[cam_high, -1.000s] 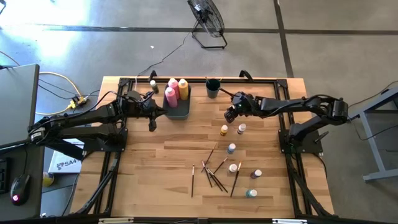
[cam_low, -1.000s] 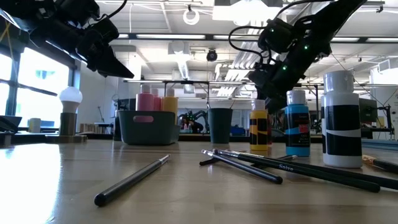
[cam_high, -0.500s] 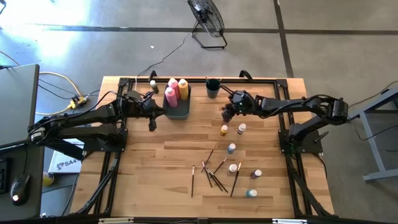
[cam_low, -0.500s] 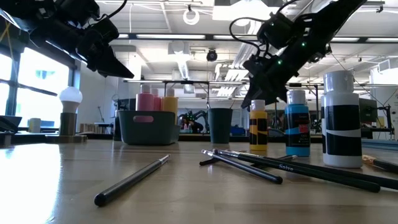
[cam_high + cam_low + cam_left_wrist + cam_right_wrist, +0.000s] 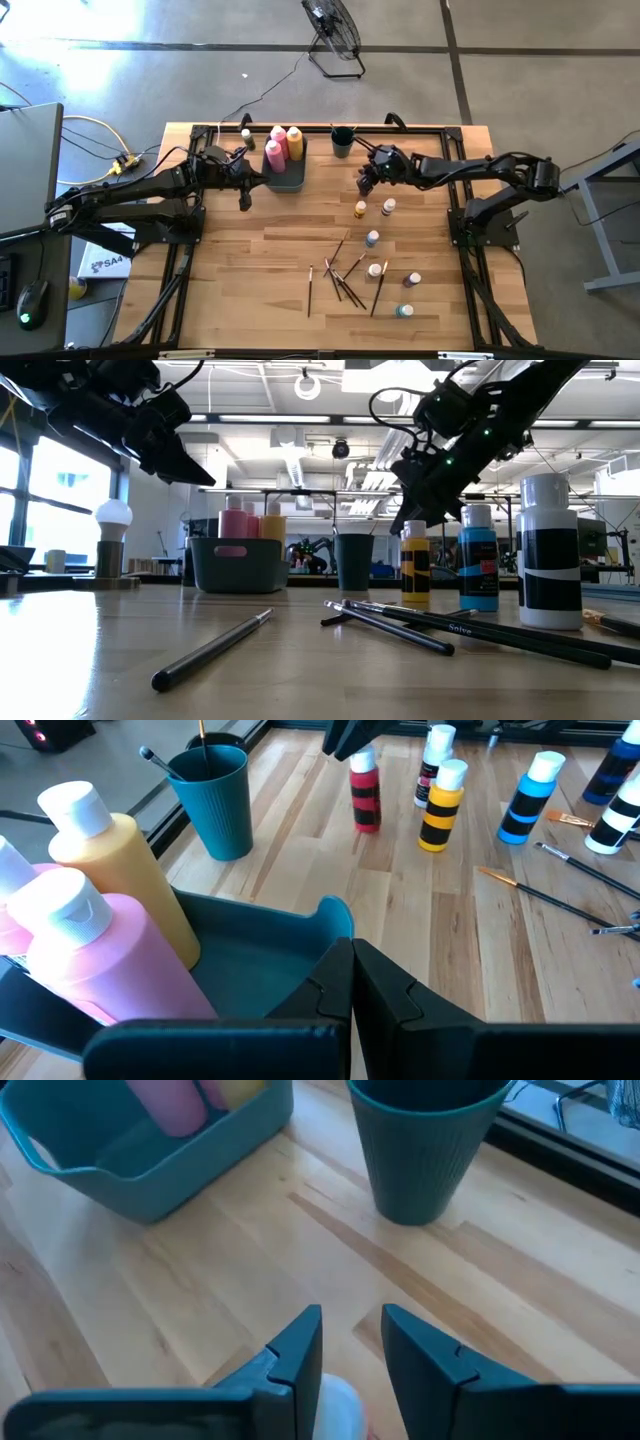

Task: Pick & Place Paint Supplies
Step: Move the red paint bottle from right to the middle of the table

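My right gripper [image 5: 365, 184] hovers over the table's far middle, between the teal cup [image 5: 342, 142] and the loose bottles, shut on a red paint bottle [image 5: 365, 800]. My left gripper [image 5: 245, 195] hangs shut and empty beside the left end of the dark teal bin [image 5: 285, 172]. Two pink squeeze bottles [image 5: 110, 945] and the yellow squeeze bottle [image 5: 125, 870] stand upright in that bin. A yellow-and-black bottle [image 5: 360, 209], a white one [image 5: 388, 207] and several others stand upright on the wood. Thin dark paintbrushes [image 5: 342, 278] lie flat toward the near edge. My right gripper holds the red bottle by its white cap [image 5: 336, 1398], pinched between the two fingers [image 5: 300, 1342], which come from above, slanting down. The bottle stays upright below them [image 5: 365, 810]. Whether its base is clear of the wood I cannot tell.
The teal cup [image 5: 215, 800] holds a brush and stands just beyond the right gripper. A white knob on a tan base [image 5: 113, 520] sits at the far left, by the bin. A black frame rail [image 5: 420, 128] runs along the far edge. Bare wood lies between bin and cup.
My right gripper has moved up and a little toward the table's left and the bin, away from the yellow-and-black bottle, and is still moving slowly. The left arm has kept still.
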`<state>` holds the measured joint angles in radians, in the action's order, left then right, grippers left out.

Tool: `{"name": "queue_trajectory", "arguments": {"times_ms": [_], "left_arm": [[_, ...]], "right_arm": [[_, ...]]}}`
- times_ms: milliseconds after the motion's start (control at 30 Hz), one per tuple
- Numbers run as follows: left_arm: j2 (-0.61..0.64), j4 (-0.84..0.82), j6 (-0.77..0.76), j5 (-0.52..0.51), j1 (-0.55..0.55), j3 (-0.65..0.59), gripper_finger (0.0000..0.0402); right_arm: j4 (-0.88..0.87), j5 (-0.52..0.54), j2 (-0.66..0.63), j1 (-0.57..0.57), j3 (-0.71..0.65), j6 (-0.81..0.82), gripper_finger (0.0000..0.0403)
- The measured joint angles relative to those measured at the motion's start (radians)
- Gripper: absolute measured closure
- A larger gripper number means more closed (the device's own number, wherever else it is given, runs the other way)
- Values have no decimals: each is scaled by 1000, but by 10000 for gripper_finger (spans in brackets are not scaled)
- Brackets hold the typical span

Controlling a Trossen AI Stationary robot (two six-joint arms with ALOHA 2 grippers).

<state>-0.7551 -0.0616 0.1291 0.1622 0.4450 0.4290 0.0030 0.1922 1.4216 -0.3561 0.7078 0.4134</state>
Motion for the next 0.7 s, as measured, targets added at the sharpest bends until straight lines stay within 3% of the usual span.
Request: {"name": "queue_trajectory", "arguments": {"times_ms": [300,567,700], "left_arm": [[0,0,0,1,0,0,402],[0,0,-1,4,0,0,402],[0,0,0,4,0,0,402]], "right_arm": [[53,-16,-16,1,0,-33,307],[54,-20,-123,14,0,-109,308],[43,-142,-175,28,0,-204,308]]}}
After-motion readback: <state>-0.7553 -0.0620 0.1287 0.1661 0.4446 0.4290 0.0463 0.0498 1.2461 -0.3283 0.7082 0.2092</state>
